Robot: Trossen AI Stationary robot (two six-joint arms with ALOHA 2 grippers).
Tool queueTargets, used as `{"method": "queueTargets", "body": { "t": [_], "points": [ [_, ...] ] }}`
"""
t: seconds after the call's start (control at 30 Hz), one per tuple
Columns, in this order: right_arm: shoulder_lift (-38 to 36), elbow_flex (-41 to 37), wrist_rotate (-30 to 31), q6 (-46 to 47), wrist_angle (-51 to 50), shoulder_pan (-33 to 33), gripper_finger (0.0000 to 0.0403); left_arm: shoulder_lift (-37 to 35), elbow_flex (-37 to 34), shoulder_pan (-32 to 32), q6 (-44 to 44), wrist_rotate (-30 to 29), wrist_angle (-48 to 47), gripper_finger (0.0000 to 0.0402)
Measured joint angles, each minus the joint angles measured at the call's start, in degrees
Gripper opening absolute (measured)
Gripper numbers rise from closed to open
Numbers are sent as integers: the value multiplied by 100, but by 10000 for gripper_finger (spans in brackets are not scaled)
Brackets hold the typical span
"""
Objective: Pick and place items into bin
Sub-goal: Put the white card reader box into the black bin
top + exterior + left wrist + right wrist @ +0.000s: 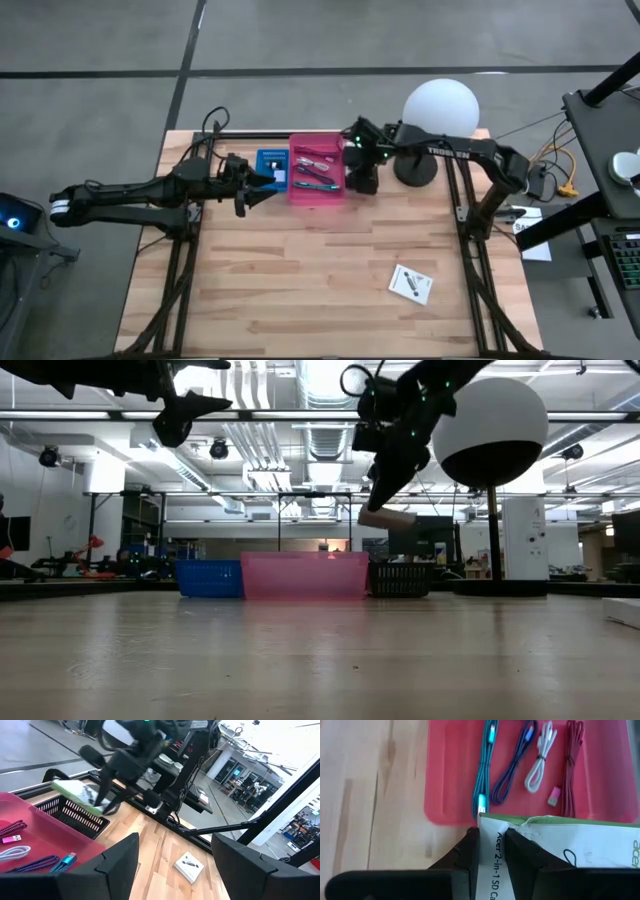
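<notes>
A: Where's the right gripper (490, 851)?
B: Above the black basket (362, 178), at three o'clock of the pink bin (318, 170) — fingers clamped on a white-and-green card package (545, 857).
A: And the left gripper (262, 187)?
B: At the bin's nine o'clock, over the blue bin (272, 162) — fingers apart, empty. Cables (520, 762) lie in the pink bin.

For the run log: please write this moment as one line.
right gripper: shut on white-green box, above black bin | left gripper: open, empty | pink bin: cables
</notes>
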Motion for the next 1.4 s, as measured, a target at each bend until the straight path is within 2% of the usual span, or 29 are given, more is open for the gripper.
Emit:
{"method": "queueTargets", "body": {
  "t": [0.1, 0.53, 0.9, 1.4],
  "points": [
    [107, -141, -313, -1, 362, -218, 68, 3, 0, 0, -2, 0, 10, 232],
    [476, -521, -320, -775, 591, -396, 68, 15, 0, 0, -17, -4, 16, 232],
    [835, -495, 36, -698, 554, -394, 72, 2, 0, 0, -308, -9, 12, 232],
    [736, -438, 45, -567, 427, -388, 183, 0, 2, 1, -315, -7, 10, 232]
  ]
}}
